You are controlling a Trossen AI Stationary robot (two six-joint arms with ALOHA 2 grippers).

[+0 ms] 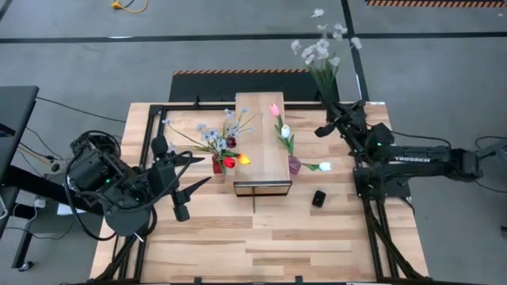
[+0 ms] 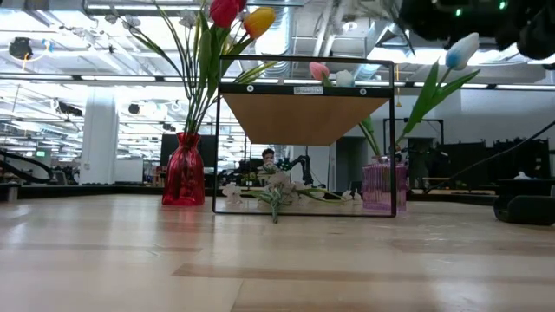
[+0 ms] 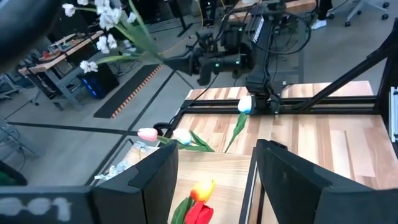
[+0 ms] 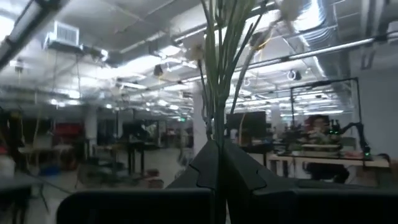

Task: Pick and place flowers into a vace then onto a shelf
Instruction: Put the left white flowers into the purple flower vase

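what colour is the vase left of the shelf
Red, a glossy red vase holding red and yellow tulips; the low view shows it best.

Bright, even ceiling strip lights overhead; soft shadows on the worktop; hall beyond the right gripper looks blurred.

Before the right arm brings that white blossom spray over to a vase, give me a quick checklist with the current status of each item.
1. Right tool shut on the blossom spray stems: ok.
2. Spray lifted off the table, blossoms beyond the far edge: ok.
3. Pink vase upright beside the shelf: ok.
4. Room left in the pink vase mouth beside the white tulip: cannot tell.
5. Left tool open, empty, parked left of the red vase: ok.
6. Small black object on the table off the right arm's path: cannot tell.
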